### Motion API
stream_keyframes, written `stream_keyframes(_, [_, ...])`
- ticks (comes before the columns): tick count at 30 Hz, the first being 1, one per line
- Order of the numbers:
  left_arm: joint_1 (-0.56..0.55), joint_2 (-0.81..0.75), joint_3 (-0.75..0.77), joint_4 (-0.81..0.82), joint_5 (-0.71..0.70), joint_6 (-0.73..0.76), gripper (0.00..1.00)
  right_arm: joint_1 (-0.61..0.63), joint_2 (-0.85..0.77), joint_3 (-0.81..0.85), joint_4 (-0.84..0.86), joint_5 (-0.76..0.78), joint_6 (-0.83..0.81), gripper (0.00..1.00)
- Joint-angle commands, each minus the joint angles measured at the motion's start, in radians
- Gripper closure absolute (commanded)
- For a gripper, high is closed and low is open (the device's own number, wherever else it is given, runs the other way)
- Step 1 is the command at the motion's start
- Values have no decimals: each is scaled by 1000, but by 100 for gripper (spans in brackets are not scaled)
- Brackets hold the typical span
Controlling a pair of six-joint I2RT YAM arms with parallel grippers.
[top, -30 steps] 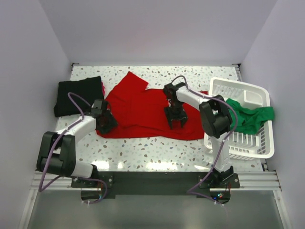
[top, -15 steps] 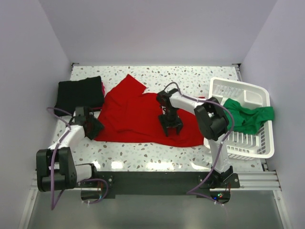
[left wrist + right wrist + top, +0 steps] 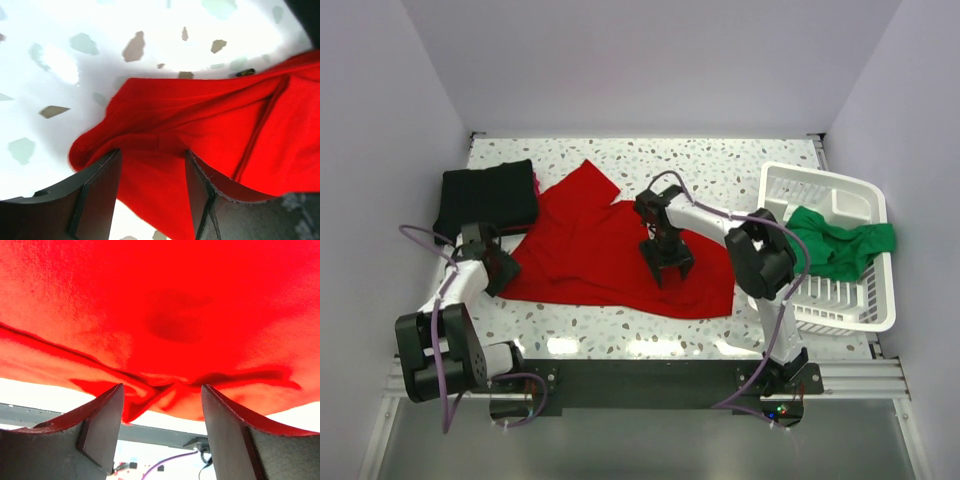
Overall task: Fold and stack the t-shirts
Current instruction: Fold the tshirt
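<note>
Basket (image 3: 865, 312) at right holds green t-shirt (image 3: 845, 250), draped across it. Red t-shirt (image 3: 590, 255) lies mid-desk (image 3: 720, 165), with black t-shirt (image 3: 488, 195) far left. Versus a second ago, we see both tools and red t-shirt slid left. Left tool (image 3: 492, 268) and right tool (image 3: 667, 270) are spread, red cloth bunched between the fingers.

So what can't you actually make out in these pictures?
- Top view: a pink sliver beside the black shirt is too small to identify.
- Top view: the right arm hides part of the green shirt and the basket.
- Right wrist view: the red shirt fills most of the frame and hides whatever lies beneath it.
- Left wrist view: the bottom edge cuts off the left claw, and most of the red shirt lies outside the frame.
</note>
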Motion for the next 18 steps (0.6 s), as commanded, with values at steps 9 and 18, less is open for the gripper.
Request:
stream_keyframes(9, [-101, -1, 222, -76, -70, 99, 41, -172, -212, -55, -52, 90, 56, 34])
stream_keyframes(18, [-201, 86, 165, 11, 75, 27, 42, -214, -172, -112, 19, 104, 79, 39])
